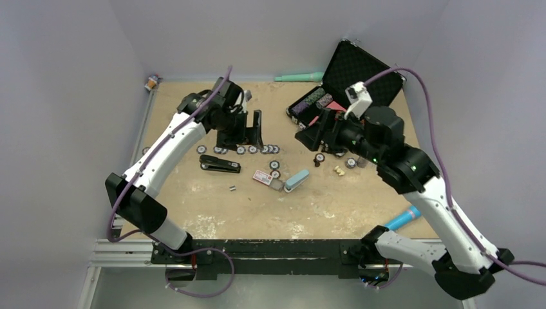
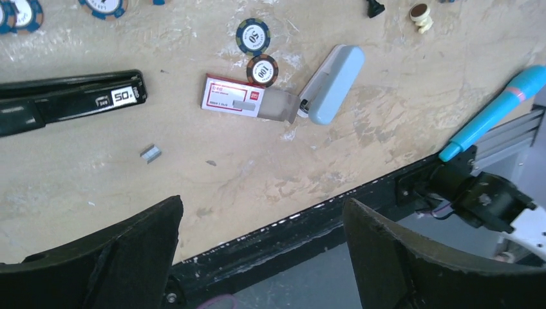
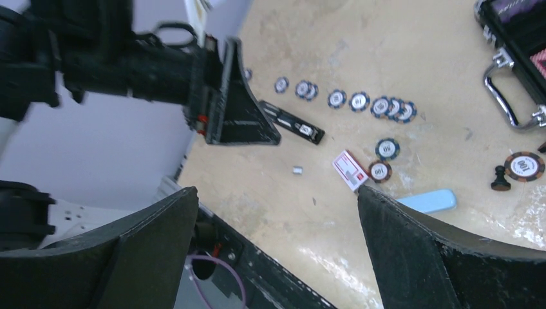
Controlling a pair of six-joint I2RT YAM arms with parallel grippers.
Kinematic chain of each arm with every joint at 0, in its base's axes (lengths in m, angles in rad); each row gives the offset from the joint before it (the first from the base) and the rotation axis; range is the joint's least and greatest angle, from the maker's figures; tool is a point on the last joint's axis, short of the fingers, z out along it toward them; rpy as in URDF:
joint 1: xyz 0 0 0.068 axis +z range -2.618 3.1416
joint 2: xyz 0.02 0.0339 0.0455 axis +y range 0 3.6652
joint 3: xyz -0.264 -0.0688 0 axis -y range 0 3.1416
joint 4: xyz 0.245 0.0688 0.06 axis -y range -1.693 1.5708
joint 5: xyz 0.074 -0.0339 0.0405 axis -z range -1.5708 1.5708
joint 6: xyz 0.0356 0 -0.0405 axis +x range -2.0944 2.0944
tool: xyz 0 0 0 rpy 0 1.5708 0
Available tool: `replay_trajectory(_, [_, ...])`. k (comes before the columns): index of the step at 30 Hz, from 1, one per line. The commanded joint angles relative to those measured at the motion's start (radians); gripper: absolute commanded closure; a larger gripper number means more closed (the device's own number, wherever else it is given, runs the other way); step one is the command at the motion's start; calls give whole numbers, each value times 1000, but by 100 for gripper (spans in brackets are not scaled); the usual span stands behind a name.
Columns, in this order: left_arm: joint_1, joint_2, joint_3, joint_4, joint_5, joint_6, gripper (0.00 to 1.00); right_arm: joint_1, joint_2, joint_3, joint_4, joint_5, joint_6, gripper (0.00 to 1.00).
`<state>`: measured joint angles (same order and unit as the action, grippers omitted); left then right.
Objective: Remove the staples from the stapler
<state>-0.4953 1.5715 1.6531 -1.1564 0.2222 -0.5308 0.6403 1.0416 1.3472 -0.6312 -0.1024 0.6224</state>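
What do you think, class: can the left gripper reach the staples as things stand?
Probably yes. The staples lie by themselves on the table, apart from the stapler, and the left gripper hangs open over them with nothing in between.

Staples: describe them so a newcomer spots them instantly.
On the wooden table, find the long black stapler left of centre. Just toward the near edge from it, on bare wood, lie the staples: a tiny grey strip, far smaller than the chips or red-and-white box.

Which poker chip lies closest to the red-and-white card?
The brown chip marked 100, right beside the card; the blue 50 chip sits just beyond it, the row of chips farther off.
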Motion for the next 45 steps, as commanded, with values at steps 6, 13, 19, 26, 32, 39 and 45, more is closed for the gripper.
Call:
replay_trajectory(6, [-137, 47, 40, 106, -25, 117, 3, 0, -100, -20, 15, 72, 62, 6])
replay_trajectory(13, [-234, 161, 52, 169, 53, 208, 6, 1, -222, -150, 45, -28, 114, 7])
replay_trajectory(19, [-303, 255, 56, 212, 64, 232, 11, 0, -299, -246, 75, -86, 211, 6])
replay_trajectory(26, [-346, 343, 45, 266, 55, 242, 12, 0, -455, -433, 287, -207, 375, 2])
replay_trajectory(32, [-355, 402, 62, 266, 3, 255, 14, 1, -458, -394, 284, -214, 349, 1])
replay_trajectory(39, [-356, 475, 72, 273, 36, 263, 21, 1, -449, -411, 355, -274, 333, 1])
replay_trajectory(45, [-358, 518, 87, 271, 77, 274, 33, 0, -432, -417, 376, -288, 330, 1])
